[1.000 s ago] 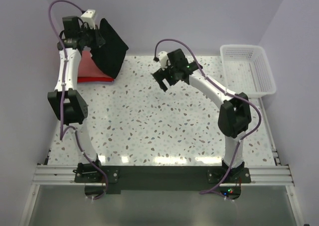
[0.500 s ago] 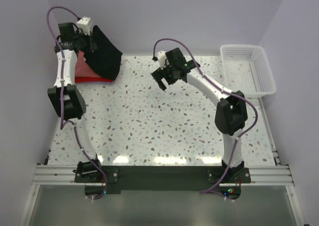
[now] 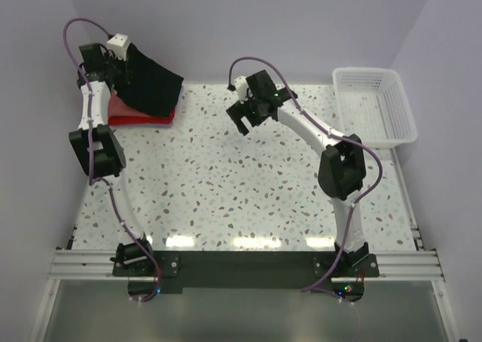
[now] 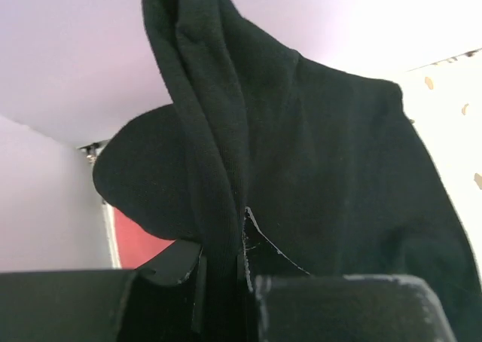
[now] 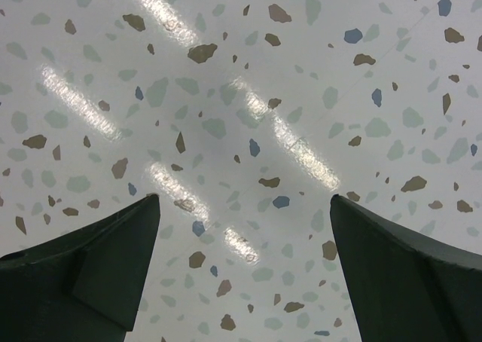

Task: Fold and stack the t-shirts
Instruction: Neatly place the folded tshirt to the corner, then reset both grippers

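Note:
My left gripper is shut on the black t-shirt and holds it up at the table's far left corner, the cloth draping down over the folded coral-red t-shirts. In the left wrist view the black t-shirt is pinched between my fingers, with a patch of coral-red cloth below. My right gripper is open and empty above the bare table, right of the stack; its wrist view shows the spread fingertips over speckled tabletop.
A white lattice basket stands at the back right corner. The speckled tabletop spreads between the arms. Lilac walls close in the back and the sides.
My left gripper has carried the black t-shirt left, lowering it over the red stack. My right gripper has drifted slightly left, still open.

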